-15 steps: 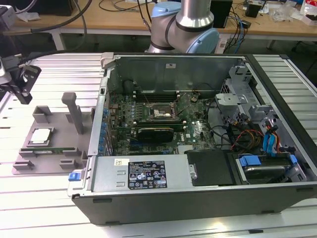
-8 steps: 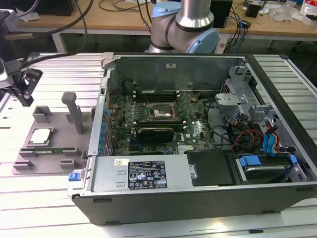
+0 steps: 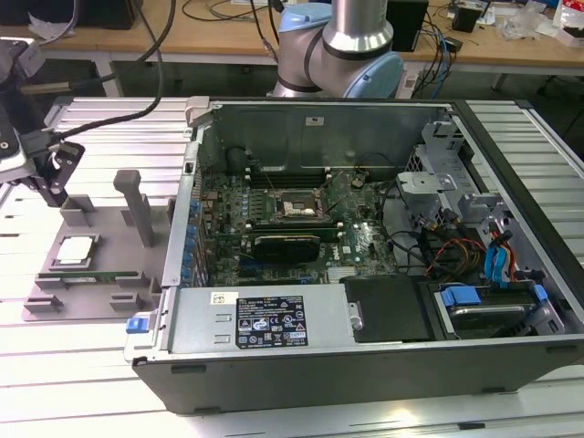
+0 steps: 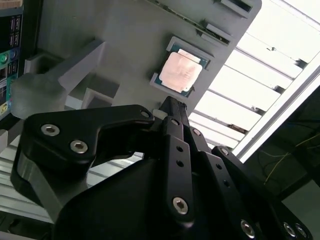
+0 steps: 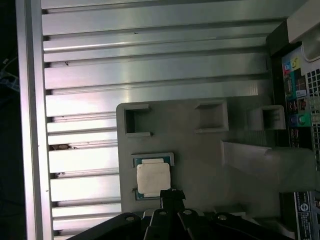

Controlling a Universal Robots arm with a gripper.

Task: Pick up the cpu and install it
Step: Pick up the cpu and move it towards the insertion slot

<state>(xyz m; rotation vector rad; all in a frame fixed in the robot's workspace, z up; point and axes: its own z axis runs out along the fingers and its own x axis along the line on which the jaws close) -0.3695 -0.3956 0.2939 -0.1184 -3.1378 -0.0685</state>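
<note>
**Gripper poised over the cpu in its holder**

The cpu (image 5: pixel 153 180) lies flat, metal top up, in a shallow framed seat on a grey holder plate (image 5: pixel 200 160). The plate rests on the slatted aluminium table (image 3: pixel 91 119), just beside the open computer case (image 3: pixel 274 315), on the exterior view's left. A thin green memory stick (image 3: pixel 87 276) lies in a slot on the same plate, near the cpu.

The gripper (image 4: pixel 169 102) hangs above the plate. In both wrist views its black fingers run together into one narrow tip that points at the edge of the cpu. They appear to be pressed together with nothing between them, though the angle hides the very ends. In the exterior view the gripper sits clear above the plate, apart from the chip.

Inside the case, the dark square socket (image 3: pixel 297 208) with its metal frame sits on the motherboard, well apart from the cpu.
</note>
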